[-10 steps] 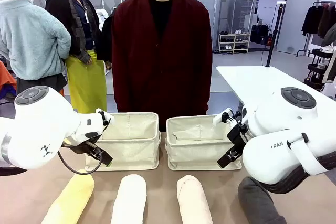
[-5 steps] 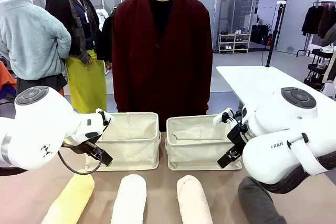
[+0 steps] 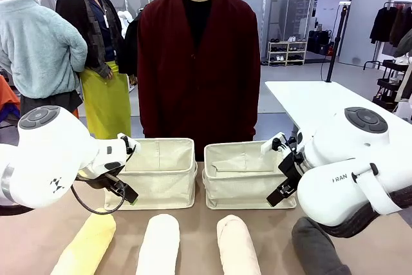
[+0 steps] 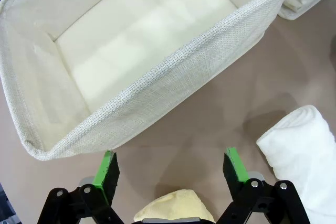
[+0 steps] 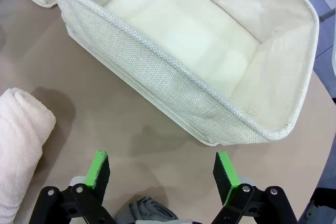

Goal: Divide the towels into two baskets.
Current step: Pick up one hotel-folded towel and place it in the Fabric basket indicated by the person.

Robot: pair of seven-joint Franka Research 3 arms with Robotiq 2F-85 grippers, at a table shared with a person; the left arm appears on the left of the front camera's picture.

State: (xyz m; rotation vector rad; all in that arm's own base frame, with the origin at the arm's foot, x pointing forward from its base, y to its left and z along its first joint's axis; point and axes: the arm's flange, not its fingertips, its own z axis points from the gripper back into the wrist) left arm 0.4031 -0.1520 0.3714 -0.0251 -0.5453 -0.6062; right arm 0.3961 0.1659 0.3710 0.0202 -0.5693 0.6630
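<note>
Four rolled towels lie along the table's near edge: pale yellow [image 3: 87,246], white [image 3: 159,246], cream-pink [image 3: 237,246] and dark grey [image 3: 318,249]. Behind them stand two empty cream canvas baskets, one left [image 3: 164,188] and one right [image 3: 241,191]. My left gripper [image 3: 123,190] hangs open at the left basket's near left corner, above the yellow towel's end [image 4: 176,205], with the white towel [image 4: 302,140] to its side. My right gripper [image 3: 281,194] hangs open by the right basket's near right corner, over the grey towel's end [image 5: 149,208]; the pink towel [image 5: 18,135] lies beside it.
A person in a dark red cardigan [image 3: 199,62] stands at the far edge behind the baskets, hands out of sight. Bare brown tabletop [image 3: 199,223] runs between the baskets and the towels. A white table [image 3: 315,101] stands beyond at the right.
</note>
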